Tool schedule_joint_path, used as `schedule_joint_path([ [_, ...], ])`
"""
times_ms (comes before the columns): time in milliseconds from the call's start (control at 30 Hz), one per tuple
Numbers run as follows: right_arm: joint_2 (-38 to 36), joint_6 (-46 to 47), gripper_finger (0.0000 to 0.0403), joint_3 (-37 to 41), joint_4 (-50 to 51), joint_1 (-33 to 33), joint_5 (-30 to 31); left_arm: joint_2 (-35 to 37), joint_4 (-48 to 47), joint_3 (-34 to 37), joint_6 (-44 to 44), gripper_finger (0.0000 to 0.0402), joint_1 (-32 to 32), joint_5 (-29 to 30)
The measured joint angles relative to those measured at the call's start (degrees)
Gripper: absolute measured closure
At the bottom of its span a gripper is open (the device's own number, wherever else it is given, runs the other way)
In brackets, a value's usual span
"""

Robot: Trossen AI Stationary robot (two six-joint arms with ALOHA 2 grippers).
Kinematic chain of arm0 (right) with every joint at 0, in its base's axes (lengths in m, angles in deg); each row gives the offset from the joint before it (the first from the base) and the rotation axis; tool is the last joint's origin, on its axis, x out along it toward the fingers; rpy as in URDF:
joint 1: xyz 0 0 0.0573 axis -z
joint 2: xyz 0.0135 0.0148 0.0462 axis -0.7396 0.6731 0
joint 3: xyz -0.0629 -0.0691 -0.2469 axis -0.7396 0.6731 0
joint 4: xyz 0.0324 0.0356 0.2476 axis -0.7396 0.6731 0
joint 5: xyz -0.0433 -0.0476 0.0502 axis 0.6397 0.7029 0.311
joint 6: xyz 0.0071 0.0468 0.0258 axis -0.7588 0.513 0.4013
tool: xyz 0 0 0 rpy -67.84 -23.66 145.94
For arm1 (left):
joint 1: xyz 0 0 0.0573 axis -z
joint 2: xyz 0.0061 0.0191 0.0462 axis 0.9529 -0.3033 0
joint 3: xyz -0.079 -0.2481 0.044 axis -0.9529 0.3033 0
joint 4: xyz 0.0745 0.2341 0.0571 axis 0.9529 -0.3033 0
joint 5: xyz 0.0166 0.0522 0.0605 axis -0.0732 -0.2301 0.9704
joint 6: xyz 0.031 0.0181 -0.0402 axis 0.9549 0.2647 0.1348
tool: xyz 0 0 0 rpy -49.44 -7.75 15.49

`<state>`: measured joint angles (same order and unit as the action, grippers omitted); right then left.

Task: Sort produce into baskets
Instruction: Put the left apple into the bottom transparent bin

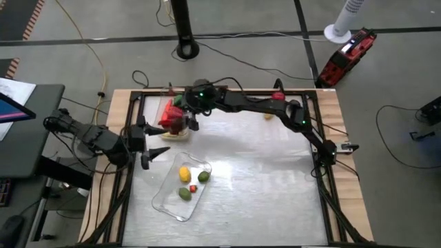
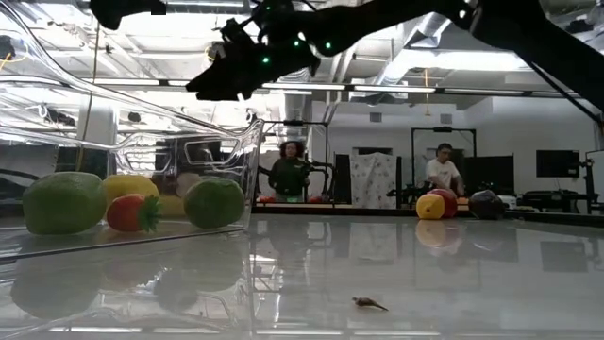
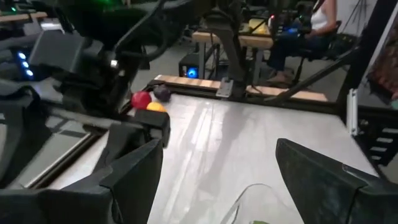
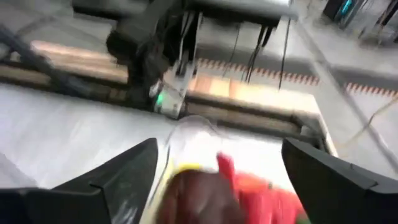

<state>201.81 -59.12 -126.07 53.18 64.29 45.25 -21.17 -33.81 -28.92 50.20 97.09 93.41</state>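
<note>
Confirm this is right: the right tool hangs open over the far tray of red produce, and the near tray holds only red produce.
One part is wrong. The near tray holds mostly yellow and green pieces, with just one small red one, as the high view shows. The rest stands: the right tool hangs open over the far tray of red produce.

Green, yellow and red produce (image 2: 132,210) inside the clear basket (image 2: 247,151), dark arm (image 2: 311,38) overhead.

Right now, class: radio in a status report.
Right gripper open above far basket. Left gripper open, waiting beside near basket. Loose produce at far edge.
</note>
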Motion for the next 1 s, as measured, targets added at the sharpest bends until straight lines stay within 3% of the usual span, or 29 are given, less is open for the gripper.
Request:
schedule_joint_path([
  [167,-3.05,-1.88,0.002,-1.21,10.9,0.86,0.45,0.85,-2.33,-0.02,-3.27,0.0103,0.75,0.7],
  [267,-7.25,-4.33,0.0026,-0.95,23.2,1.5,0.82,0.42,-4.19,0.0,-5.84,0.0103,0.75,0.91],
  [367,-11.27,-4.81,0.0037,3.4,29.19,2.01,1.96,-0.17,-5.22,0.0,-7.37,0.0103,0.75,0.97],
  [733,-29.72,-4.77,0.0072,29.19,26.67,1.77,13.39,-2.92,-12.55,0.0,-17.01,0.0103,-0.37,6.03],
  [1000,-43.53,0.6,0.0076,47.72,19.41,4.06,14.05,-6.13,-12.54,0.0,-18.75,0.0103,-5.31,6.89],
])
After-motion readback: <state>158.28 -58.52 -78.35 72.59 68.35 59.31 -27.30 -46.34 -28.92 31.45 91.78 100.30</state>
